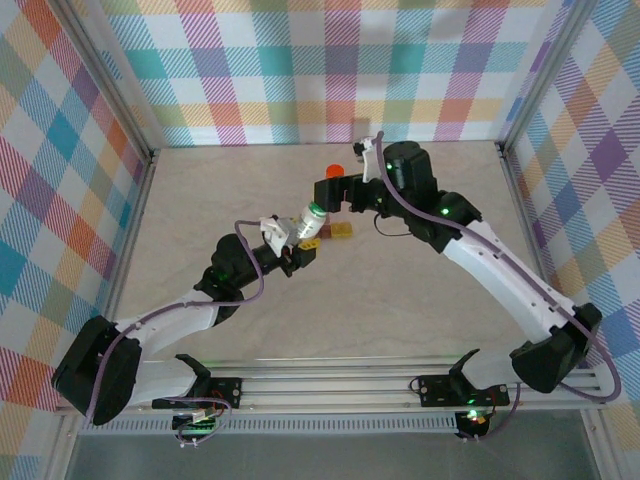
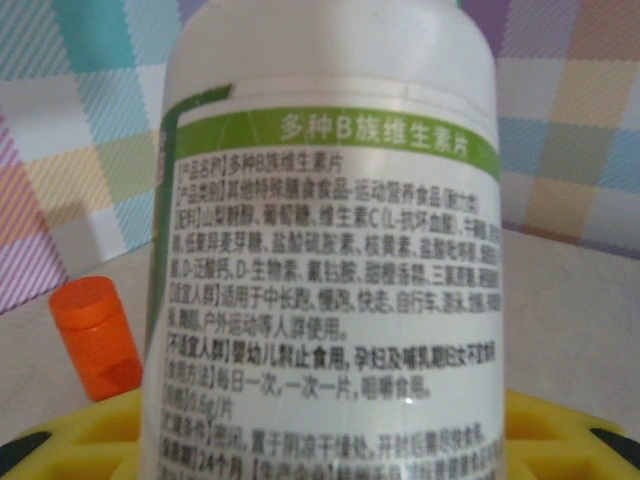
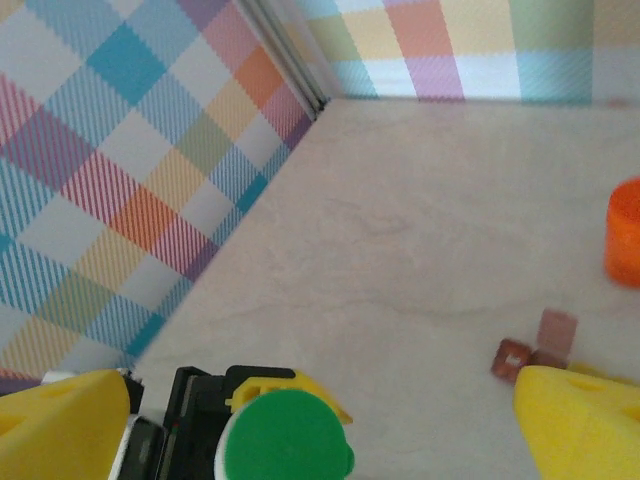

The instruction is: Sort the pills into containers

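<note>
My left gripper (image 1: 302,234) is shut on a white bottle (image 1: 309,221) with a green label and holds it tilted above the table. In the left wrist view the bottle (image 2: 325,250) stands between the yellow fingertips (image 2: 565,430). Its green cap (image 3: 285,437) points toward my right gripper (image 1: 329,196). That gripper (image 3: 320,425) is open, with its yellow fingers (image 3: 62,420) wide on either side of the cap and not touching it. Two small brown pills (image 3: 512,358) lie on the table near the right finger.
An orange-capped bottle (image 1: 336,170) stands behind the grippers; the orange bottle (image 2: 95,338) is also in the left wrist view. A yellow piece (image 1: 341,231) lies on the table under the right arm. Checkered walls (image 1: 300,70) enclose the table (image 1: 200,200).
</note>
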`<state>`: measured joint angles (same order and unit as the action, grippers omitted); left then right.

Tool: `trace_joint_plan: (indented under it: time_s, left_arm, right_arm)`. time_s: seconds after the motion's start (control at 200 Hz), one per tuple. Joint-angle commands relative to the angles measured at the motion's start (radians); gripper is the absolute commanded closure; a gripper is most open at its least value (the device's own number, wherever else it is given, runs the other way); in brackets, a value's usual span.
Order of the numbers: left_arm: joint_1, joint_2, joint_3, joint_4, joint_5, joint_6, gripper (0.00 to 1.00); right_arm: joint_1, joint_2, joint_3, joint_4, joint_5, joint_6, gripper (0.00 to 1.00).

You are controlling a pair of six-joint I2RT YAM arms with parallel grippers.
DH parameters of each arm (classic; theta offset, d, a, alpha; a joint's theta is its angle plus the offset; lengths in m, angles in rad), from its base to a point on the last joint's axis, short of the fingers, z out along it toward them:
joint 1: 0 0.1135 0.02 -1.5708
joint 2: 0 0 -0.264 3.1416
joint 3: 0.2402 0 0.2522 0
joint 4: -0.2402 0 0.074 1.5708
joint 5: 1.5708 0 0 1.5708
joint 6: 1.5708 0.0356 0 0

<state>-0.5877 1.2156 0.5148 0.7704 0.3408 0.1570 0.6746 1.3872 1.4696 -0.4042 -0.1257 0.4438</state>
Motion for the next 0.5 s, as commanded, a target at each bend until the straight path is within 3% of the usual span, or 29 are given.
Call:
trace_joint_plan:
  time_s: [0.0,0.495]
  left_arm:
    - [-0.006,0.013,-0.01,0.109,-0.092,-0.052,1.0]
    - [-0.007,0.069,-0.008,0.13,-0.093,-0.085,1.0]
  right_arm:
    - [0.001,0.028,-0.028,0.066,0.004,0.225,0.01]
    - [0.065,0.112,-0.007,0.207,-0.089,0.278,0.01]
